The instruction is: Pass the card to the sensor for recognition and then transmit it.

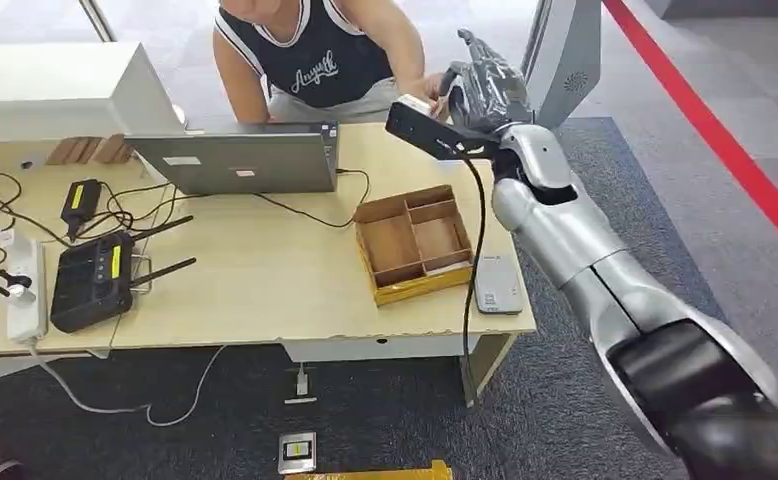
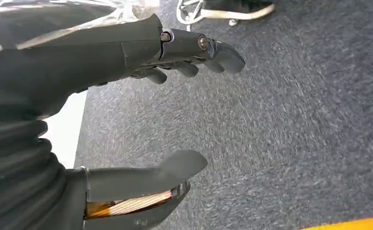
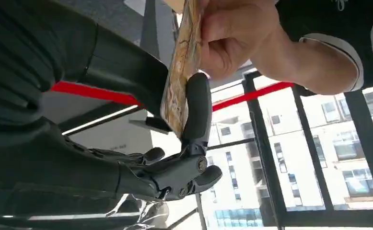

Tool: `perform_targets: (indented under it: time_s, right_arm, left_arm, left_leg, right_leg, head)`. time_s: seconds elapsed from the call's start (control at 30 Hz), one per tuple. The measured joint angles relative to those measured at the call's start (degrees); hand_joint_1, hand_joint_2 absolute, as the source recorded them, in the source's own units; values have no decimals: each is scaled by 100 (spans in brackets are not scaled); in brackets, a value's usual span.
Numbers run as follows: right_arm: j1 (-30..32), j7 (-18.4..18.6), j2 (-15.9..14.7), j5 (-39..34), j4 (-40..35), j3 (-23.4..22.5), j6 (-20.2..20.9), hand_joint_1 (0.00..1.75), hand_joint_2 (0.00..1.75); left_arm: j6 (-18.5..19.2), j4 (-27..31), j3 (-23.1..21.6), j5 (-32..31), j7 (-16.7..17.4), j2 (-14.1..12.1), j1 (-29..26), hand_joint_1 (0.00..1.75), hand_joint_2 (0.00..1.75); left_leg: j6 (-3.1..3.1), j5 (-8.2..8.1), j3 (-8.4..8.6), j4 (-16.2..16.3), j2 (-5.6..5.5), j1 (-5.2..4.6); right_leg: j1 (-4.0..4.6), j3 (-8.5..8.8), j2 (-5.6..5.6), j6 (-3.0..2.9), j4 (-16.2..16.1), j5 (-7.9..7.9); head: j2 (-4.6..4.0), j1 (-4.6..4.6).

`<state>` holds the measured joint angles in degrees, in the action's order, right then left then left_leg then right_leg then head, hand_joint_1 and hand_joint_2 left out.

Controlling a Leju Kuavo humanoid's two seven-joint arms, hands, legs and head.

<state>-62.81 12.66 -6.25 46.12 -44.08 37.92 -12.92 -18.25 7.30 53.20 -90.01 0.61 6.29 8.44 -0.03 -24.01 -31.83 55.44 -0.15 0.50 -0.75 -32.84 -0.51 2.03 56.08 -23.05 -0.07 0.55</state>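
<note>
The right hand [image 3: 175, 158] pinches the card [image 3: 180, 81] beyond the surface's [image 1: 265, 280] far right corner, where a person's hand [image 3: 237, 43] also grips it. The left hand [image 2: 175, 105] hangs empty, fingers apart.

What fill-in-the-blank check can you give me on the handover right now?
1. The card is pinched in the robot's ____ hand.
2. A person's hand grips the card's ____ end.
3. The left hand holds ____ above the carpet.
4. On the table, the wooden tray sits beside a ____ card reader.

Missing words: right; far; nothing; grey
</note>
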Motion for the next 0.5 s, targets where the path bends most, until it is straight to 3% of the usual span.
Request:
perform_targets:
  time_s: [0.23, 0.5]
  right_arm:
    - [-263, 83, 474, 190, 1044, 231, -79, 175, 175]
    - [-265, 92, 631, 190, 1499, 328, -79, 175, 175]
  left_arm:
    - [6, 2, -109, 4, 4, -13, 5, 0, 175]
    - [-28, 2, -111, 7, -7, -17, -41, 0, 175]
  left_leg:
    - [0, 0, 0, 0, -1, 3]
    - [0, 0, 0, 1, 0, 3]
  right_leg:
    - [4, 0, -2, -1, -1, -1]
    - [3, 0, -2, -1, -2, 0]
  head:
    - [0, -4]
    - [0, -2]
